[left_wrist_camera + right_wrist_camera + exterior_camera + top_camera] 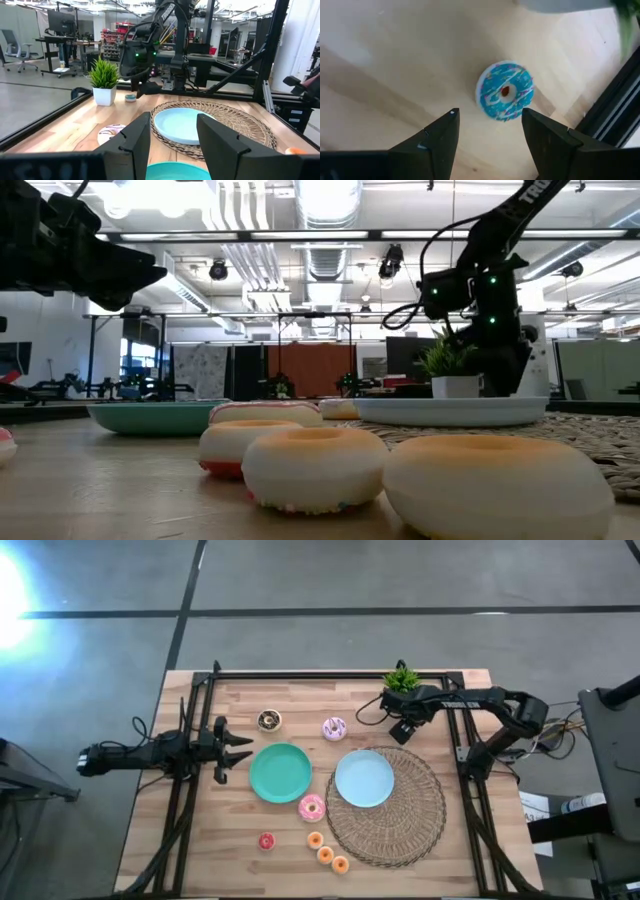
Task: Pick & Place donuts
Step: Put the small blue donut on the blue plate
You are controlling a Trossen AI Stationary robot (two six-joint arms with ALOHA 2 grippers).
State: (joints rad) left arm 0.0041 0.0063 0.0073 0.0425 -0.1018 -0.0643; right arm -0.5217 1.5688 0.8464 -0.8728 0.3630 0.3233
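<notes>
Spread apart, the fingers of the right gripper (pixel 490 132) are seen hovering above a small blue-frosted donut (pixel 505 91) that lies flat on the bare wood of the table (pixel 215 850), with nothing held between them. From overhead, this right gripper (pixel 403 727) is found near the far right part of the table, just beside a small green potted plant (pixel 401 678) and above the far edge of a round woven mat (pixel 415 830). A light-blue plate (pixel 364 779) is set on that mat, and a green plate (pixel 280 772) rests on the wood just to its left. The left gripper (pixel 238 749) is held at the left side of the table, its fingers also spread and empty, pointing toward the green plate. One pink-frosted donut (pixel 333 727) is placed beyond the gap between the two plates, and a dark brown donut (pixel 269 720) lies to its left. A second pink-frosted donut (pixel 312 807) sits just in front of the plates, touching neither clearly. Nearer the front edge, a tiny red donut (pixel 266 840) lies alone, and three tiny orange donuts (pixel 325 854) are lined up diagonally beside the mat's rim.
</notes>
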